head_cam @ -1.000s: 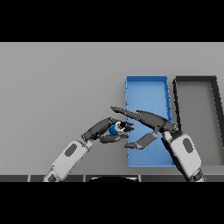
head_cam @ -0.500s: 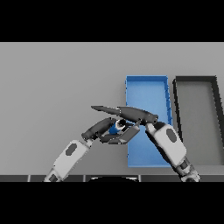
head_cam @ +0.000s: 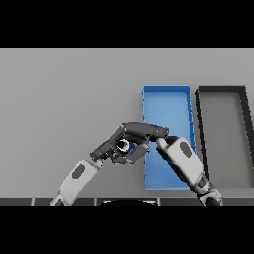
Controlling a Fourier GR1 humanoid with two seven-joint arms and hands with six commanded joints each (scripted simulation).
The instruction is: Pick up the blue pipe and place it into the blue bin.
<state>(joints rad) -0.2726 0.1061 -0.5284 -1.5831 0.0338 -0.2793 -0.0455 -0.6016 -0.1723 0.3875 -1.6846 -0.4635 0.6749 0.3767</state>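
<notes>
Blue pipe [head_cam: 125, 145]: just left of the blue bin's [head_cam: 166, 92] near left wall, only a small patch visible.
Left hand [head_cam: 115, 147]: fingers curled around the pipe.
Right hand [head_cam: 143, 130]: lay across the left hand and pipe; whether it gripped could not be told.
Black bin [head_cam: 222, 90]: beside the blue bin, to its right.
Risk: with both hands crowded on one small pipe, a slip or collision could drop it onto the grey table [head_cam: 59, 99], short of the wall.
Obscured: pipe length, orientation, contact points.
</notes>
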